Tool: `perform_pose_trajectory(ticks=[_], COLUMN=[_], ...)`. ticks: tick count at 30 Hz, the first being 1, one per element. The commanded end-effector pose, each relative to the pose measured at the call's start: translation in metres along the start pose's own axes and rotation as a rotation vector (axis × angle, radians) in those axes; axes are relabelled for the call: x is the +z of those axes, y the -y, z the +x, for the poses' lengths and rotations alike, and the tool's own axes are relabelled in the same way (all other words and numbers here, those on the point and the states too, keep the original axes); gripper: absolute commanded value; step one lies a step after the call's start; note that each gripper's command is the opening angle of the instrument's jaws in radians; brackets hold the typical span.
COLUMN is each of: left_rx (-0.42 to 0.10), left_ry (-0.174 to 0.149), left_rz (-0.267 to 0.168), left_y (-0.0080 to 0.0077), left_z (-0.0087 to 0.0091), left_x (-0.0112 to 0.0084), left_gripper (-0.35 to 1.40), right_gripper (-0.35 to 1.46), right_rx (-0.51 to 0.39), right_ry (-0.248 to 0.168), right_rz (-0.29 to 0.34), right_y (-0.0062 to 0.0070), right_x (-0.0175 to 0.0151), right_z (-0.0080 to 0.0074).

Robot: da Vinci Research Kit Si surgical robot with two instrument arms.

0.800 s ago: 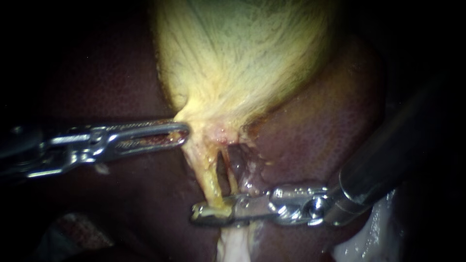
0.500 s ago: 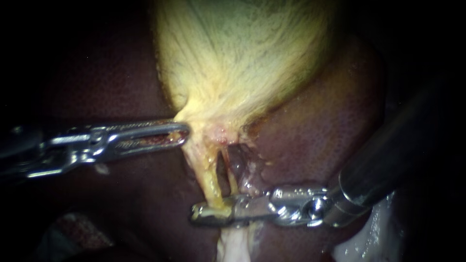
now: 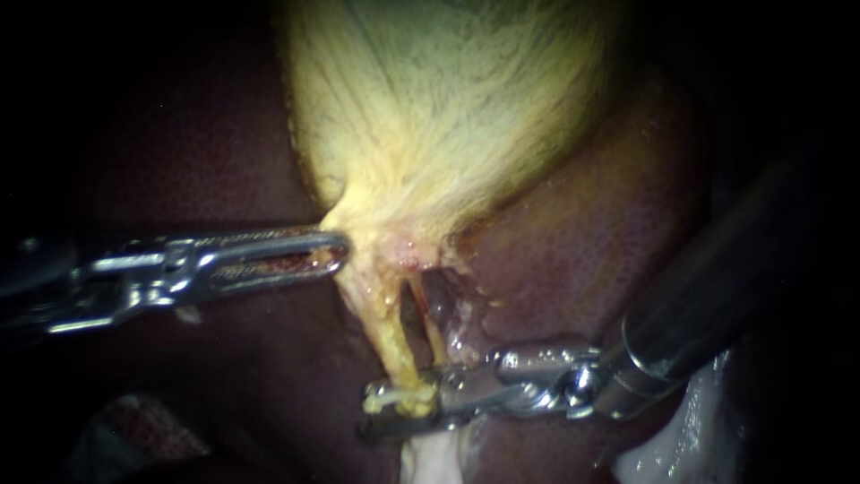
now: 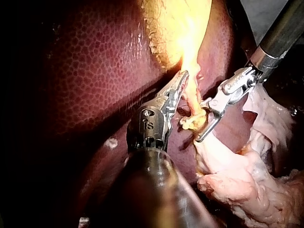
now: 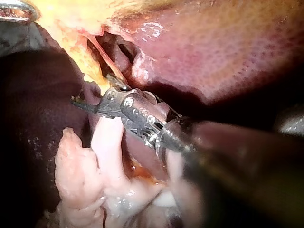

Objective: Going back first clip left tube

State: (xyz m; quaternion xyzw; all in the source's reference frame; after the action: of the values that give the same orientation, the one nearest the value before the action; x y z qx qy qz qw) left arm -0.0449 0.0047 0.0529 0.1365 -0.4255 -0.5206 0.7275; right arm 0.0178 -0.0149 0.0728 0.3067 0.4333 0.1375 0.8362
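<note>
Dark liver (image 3: 582, 242) underlies left tool (image 3: 336, 251) pinching gallbladder (image 3: 448, 116), right tool (image 3: 381, 410) spread around tube (image 3: 394, 345)

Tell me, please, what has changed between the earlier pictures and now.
The right instrument has opened its claw, letting go of the left tube, and drawn back slightly to the right. The left instrument, shut on the gallbladder, and the liver stayed put.
</note>
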Motion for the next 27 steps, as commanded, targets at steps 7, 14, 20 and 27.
perform_pose_trajectory(ticks=[7,14,20,27], left_rx=[0.0,0.0,0.0,0.001], left_ry=[0.001,0.0,0.0,0.0], left_rz=[-0.001,0.0,0.0,0.001], left_y=[0.0002,0.0001,0.0001,-0.0002], left_z=[0.0,0.0,0.0,0.0001], left_x=[-0.0001,-0.0001,-0.0002,-0.0001], left_gripper=[-0.35,-0.35,-0.35,-0.35], right_gripper=[0.6,0.6,0.6,0.6], right_rx=[-0.109,-0.171,-0.207,-0.207], right_ry=[-0.031,-0.038,-0.04,-0.041], right_rz=[-0.062,-0.084,-0.105,-0.103], right_y=[-0.0006,-0.001,-0.0013,-0.0007], right_x=[-0.0006,-0.0019,-0.003,-0.004], right_z=[0.0006,0.0014,0.0021,0.0019])
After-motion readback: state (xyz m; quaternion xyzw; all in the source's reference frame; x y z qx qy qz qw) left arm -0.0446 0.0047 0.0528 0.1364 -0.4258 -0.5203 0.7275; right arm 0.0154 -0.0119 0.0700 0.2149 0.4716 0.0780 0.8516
